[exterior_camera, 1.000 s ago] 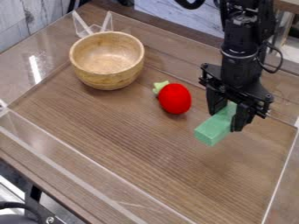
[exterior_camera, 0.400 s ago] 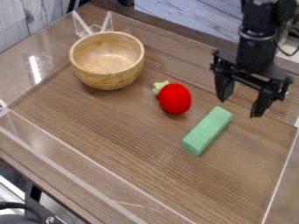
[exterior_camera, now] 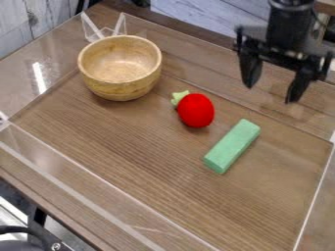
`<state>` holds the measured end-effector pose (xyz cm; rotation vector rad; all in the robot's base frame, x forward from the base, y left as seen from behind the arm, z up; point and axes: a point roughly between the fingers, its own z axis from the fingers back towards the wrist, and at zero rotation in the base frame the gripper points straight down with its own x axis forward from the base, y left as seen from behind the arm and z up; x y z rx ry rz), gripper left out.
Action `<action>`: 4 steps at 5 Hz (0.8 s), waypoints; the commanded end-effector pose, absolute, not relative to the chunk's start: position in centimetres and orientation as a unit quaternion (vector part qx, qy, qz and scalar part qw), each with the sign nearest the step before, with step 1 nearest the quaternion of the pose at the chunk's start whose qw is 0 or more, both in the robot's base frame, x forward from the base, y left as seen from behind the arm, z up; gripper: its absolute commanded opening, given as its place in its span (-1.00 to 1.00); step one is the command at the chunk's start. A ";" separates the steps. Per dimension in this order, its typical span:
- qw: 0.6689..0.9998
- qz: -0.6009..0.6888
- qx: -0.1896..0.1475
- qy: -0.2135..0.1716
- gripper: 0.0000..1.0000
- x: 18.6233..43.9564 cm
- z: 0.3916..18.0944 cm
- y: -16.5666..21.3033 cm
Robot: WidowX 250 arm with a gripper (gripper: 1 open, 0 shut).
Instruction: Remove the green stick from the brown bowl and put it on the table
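The green stick (exterior_camera: 232,146) lies flat on the table (exterior_camera: 118,167) at the right, pointing diagonally, with nothing touching it. The brown bowl (exterior_camera: 120,67) stands at the back left and its pale inside holds nothing. My gripper (exterior_camera: 276,81) hangs above and behind the stick, near the table's far right edge. Its black fingers (exterior_camera: 249,69) point down, spread wide and open with nothing between them.
A red strawberry-like toy (exterior_camera: 195,109) with a green top lies between the bowl and the stick. Clear plastic walls (exterior_camera: 26,149) run round the table's edges. Bare wood spreads across the front and left.
The gripper let go of the green stick, which now lies on the table. The gripper opened and rose up and away toward the back.
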<state>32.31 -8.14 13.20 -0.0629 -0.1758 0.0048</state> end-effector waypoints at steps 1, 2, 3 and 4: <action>0.990 0.043 -0.030 -0.131 1.00 31.7 15.5 -6.8; 0.987 0.069 -0.022 -0.144 1.00 31.4 16.3 -4.4; 0.982 0.099 -0.016 -0.163 1.00 31.7 16.9 -1.5; 0.984 0.063 -0.022 -0.162 1.00 30.9 15.8 -1.8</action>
